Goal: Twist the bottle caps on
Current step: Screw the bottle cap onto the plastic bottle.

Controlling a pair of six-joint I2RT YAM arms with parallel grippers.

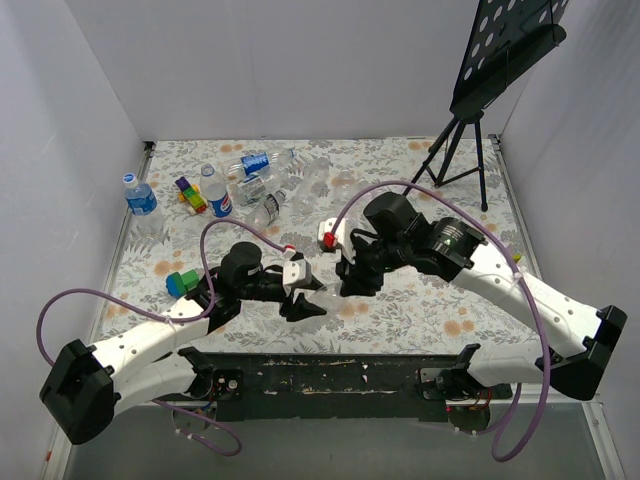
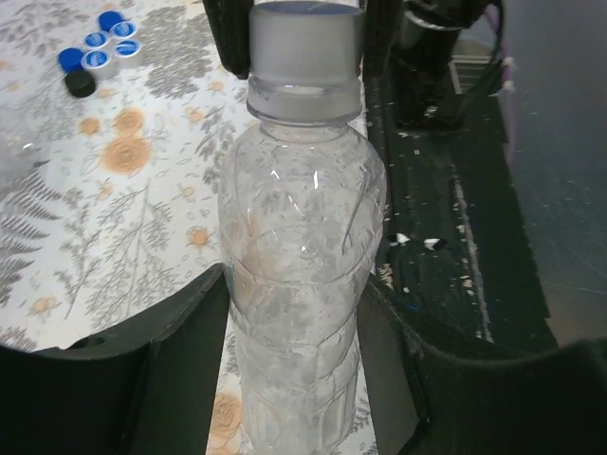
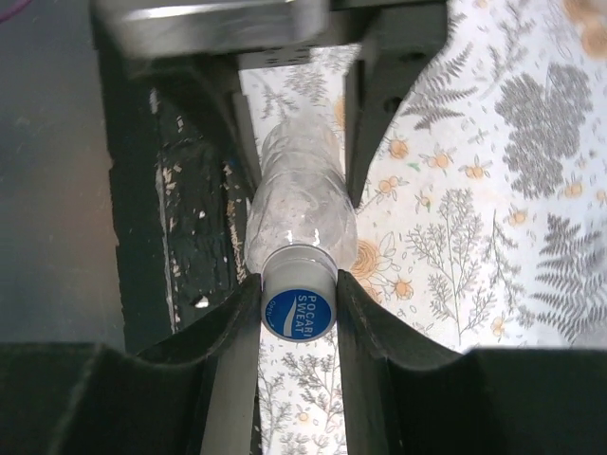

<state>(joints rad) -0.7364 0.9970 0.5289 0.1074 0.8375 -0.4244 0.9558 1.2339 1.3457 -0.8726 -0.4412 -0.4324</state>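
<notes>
The left gripper (image 2: 294, 318) is closed on the body of a clear bottle (image 2: 303, 218), held at the centre of the left wrist view so that it is judged unable to rotate. The right gripper (image 3: 298, 281) is closed around the blue-topped cap (image 3: 298, 313), which is seated on the bottle neck; this grip is judged to serve for turning the cap onto the thread. The bottle is held beside the dark table edge (image 2: 455, 246), at the right of the left wrist view. Spare caps (image 2: 100, 43) lie in the upper left, well apart. The remaining bottles (image 1: 250, 185) lie in the upper left of the top view, so open room is available around both wrists.
</notes>
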